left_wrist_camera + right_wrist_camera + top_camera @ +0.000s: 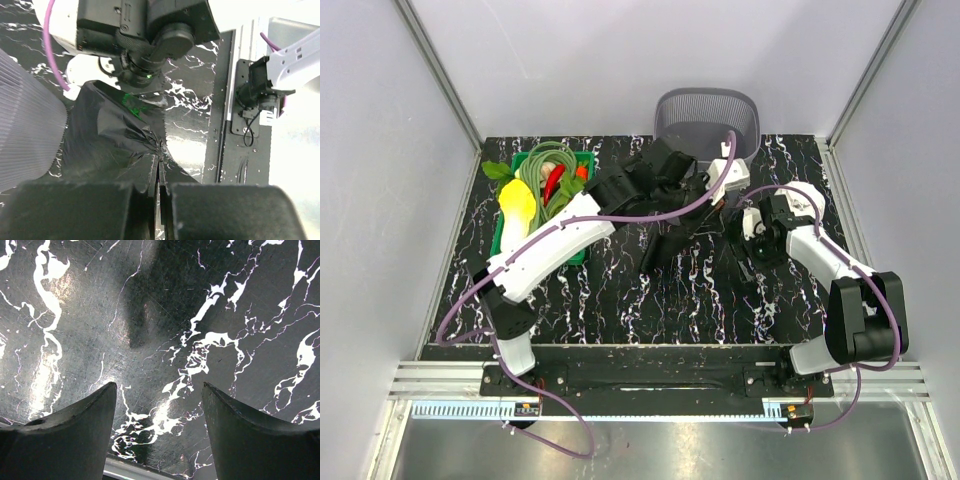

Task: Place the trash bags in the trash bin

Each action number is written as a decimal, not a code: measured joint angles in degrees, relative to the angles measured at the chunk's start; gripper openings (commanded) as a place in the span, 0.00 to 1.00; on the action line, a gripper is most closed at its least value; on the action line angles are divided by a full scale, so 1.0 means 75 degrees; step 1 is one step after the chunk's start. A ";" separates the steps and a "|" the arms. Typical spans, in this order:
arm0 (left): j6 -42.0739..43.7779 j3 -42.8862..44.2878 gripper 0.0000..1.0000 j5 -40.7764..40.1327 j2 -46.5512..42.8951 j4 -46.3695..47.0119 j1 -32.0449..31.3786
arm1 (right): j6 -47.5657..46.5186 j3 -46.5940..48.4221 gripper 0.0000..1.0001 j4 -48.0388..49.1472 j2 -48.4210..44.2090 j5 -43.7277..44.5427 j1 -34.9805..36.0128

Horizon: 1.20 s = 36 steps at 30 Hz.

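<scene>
My left gripper [159,160] is shut on a pinched fold of a black trash bag [107,132], and the film spreads away from the jaws over the marble table. The grey mesh trash bin [25,145] stands right beside the bag. From above, the trash bin [708,118] is at the back centre, with the left gripper [723,198] just in front of it. The bag is hard to pick out there against the dark table. My right gripper [750,243] hangs over the table right of the left one. The right gripper [159,386] is open, with only bare table between its fingers.
A green crate [588,157] of vegetables sits at the back left. The right arm's wrist [145,35] hangs close beyond the bag. A black base plate [250,150] and rail run along the near edge. Grey walls close in three sides.
</scene>
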 measured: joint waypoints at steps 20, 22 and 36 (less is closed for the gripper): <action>-0.0536 -0.0006 0.01 -0.0219 0.0233 0.0592 -0.0044 | -0.0052 0.0000 0.73 0.0041 0.0000 0.0618 -0.1072; -0.0554 -0.0379 0.02 -0.0204 0.0504 0.0731 -0.0073 | -0.0128 0.0000 0.73 0.0067 -0.0015 0.0638 -0.1687; -0.0947 0.0571 0.00 -0.0122 0.2978 0.0988 -0.1413 | -0.0571 0.0207 0.73 -0.0017 -0.0708 0.0571 -0.3209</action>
